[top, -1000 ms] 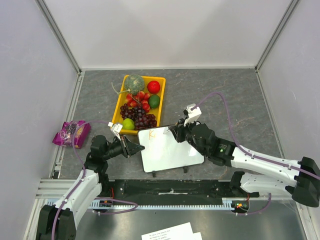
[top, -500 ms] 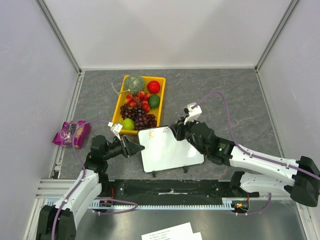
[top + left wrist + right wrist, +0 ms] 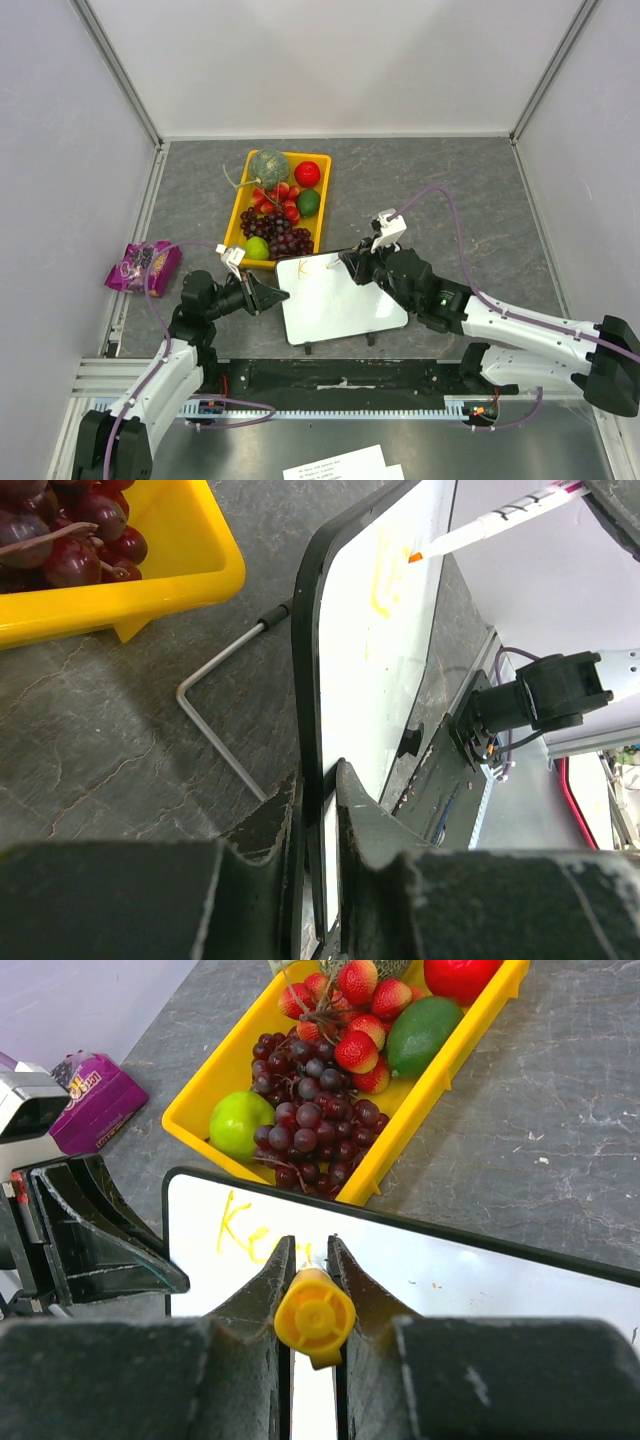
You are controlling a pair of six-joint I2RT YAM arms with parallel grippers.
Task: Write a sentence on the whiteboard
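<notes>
The whiteboard (image 3: pixel 345 305) stands tilted on the table in front of the yellow tray, and my left gripper (image 3: pixel 272 296) is shut on its left edge. In the left wrist view the board (image 3: pixel 375 690) runs edge-on between the fingers of the left gripper (image 3: pixel 318 790). My right gripper (image 3: pixel 352 262) is shut on an orange marker (image 3: pixel 495 522) whose tip touches the board's upper left. The sentence (image 3: pixel 248 1235) reads only "Ke" in orange, with further strokes hidden behind the right gripper (image 3: pixel 310 1245) and the marker's yellow end (image 3: pixel 314 1315).
The yellow tray (image 3: pixel 236 215) of fruit sits just behind the board, close to the marker. A purple packet (image 3: pixel 145 265) lies at the left wall. A wire stand leg (image 3: pixel 215 720) props the board from behind. Printed paper sheets (image 3: pixel 340 465) lie below the table's near edge.
My right gripper has shifted the marker slightly right along the board's top, adding orange strokes after the "K". The left arm and the board have stayed still.
</notes>
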